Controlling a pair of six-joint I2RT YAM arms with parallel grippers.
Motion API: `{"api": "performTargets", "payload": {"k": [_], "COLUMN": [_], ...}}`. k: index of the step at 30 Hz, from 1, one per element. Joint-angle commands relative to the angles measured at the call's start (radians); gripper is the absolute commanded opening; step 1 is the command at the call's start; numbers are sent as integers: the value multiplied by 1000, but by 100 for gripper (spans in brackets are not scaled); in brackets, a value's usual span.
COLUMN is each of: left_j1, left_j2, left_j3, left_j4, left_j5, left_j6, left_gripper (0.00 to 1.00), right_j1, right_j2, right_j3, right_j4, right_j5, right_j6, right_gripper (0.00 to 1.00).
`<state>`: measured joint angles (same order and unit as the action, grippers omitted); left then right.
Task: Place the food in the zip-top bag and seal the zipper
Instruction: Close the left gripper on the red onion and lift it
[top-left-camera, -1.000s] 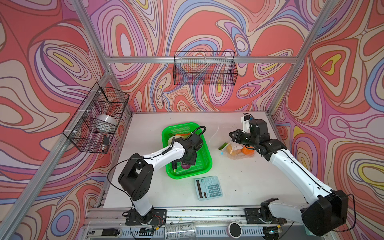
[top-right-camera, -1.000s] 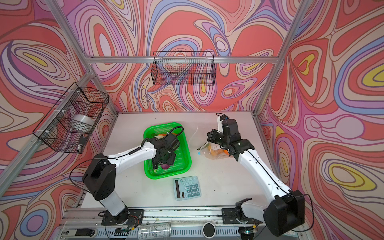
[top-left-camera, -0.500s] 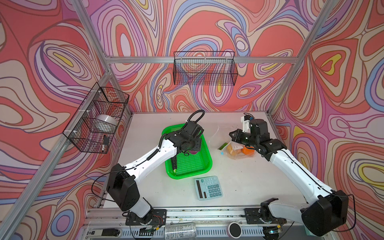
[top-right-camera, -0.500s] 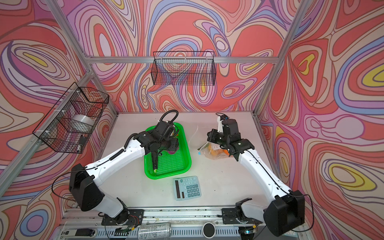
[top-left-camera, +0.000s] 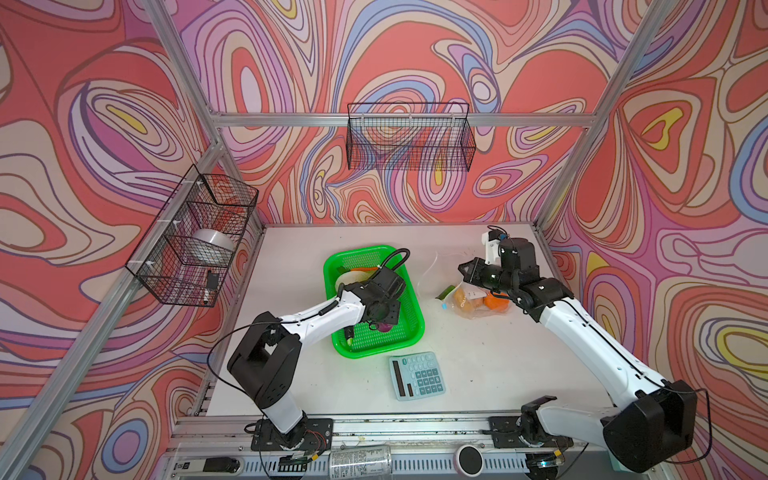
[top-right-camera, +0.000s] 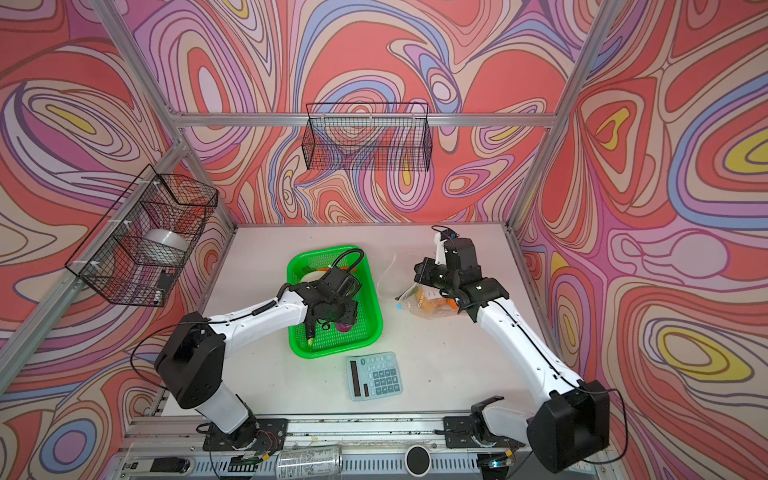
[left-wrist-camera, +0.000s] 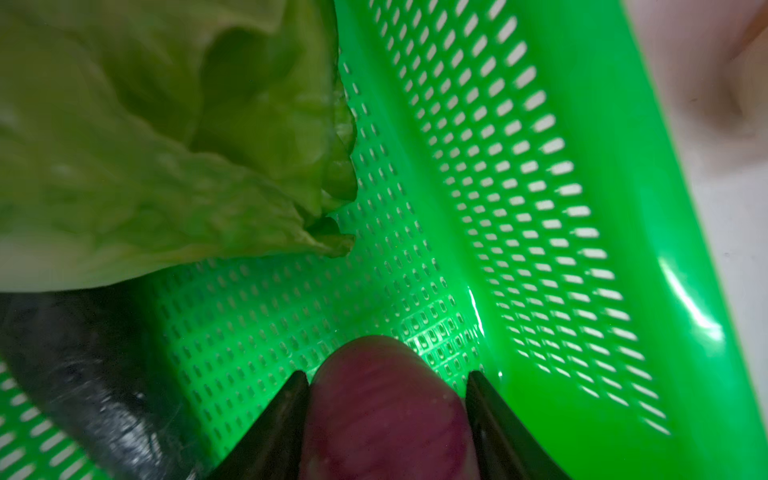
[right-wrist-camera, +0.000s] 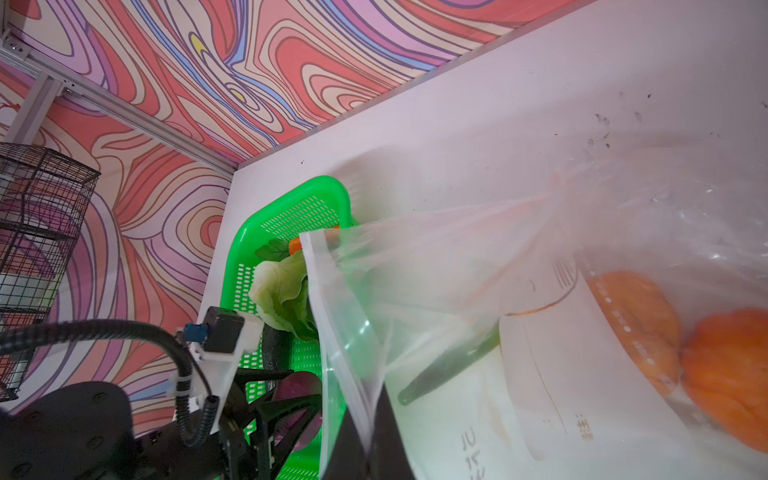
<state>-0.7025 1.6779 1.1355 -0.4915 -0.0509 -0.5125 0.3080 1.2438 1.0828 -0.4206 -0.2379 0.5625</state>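
Observation:
My left gripper (left-wrist-camera: 386, 386) is down in the green basket (top-left-camera: 419, 309), shut on the purple onion (left-wrist-camera: 386, 415), with a finger against each side of it. Both top views show the onion (top-left-camera: 385, 327) (top-right-camera: 343, 326) near the basket's front. The cabbage (left-wrist-camera: 145, 145), carrot (top-left-camera: 365, 269) and dark eggplant (left-wrist-camera: 83, 374) also lie in the basket. My right gripper (right-wrist-camera: 370, 436) is shut on the mouth edge of the clear zip-top bag (top-left-camera: 478, 307) and holds it up. Inside the bag lie the orange pumpkin (right-wrist-camera: 727, 374), a tan potato (right-wrist-camera: 636, 324) and a green pepper (top-left-camera: 446, 292). The zipper's light-blue slider (top-left-camera: 444, 306) hangs at the mouth.
A light-blue calculator (top-left-camera: 417, 376) lies in front of the basket. One black wire basket (top-left-camera: 409, 137) hangs on the back wall and another (top-left-camera: 195, 237) on the left wall. A can (top-left-camera: 360, 457) lies on the front rail.
The left arm reached toward the back of the basket half a second ago and has come forward and down with the onion. The right arm and the bag have not moved.

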Motion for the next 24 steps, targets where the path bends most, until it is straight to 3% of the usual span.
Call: {"api": "performTargets", "payload": {"k": [1, 4, 7, 14, 24], "left_j1": [-2, -2, -2, -1, -1], "left_j2": [28, 54, 78, 65, 28], "left_j3": [-1, 0, 11, 63, 51], "left_j4": [79, 88, 78, -18, -51], "left_j5": [22, 24, 31, 15, 57], "left_j6": [-30, -24, -23, -16, -55], "left_gripper": [37, 40, 51, 99, 100], "right_j1": [-1, -1, -1, -1, -1], "right_j2": [-15, -15, -14, -21, -19], "right_j3": [5, 2, -1, -6, -12], "right_j4": [-11, -12, -10, -16, 0], "right_j5": [17, 18, 16, 24, 17], "right_j6": [-9, -8, -7, -13, -9], "right_gripper": [0, 0, 0, 0, 0]}}
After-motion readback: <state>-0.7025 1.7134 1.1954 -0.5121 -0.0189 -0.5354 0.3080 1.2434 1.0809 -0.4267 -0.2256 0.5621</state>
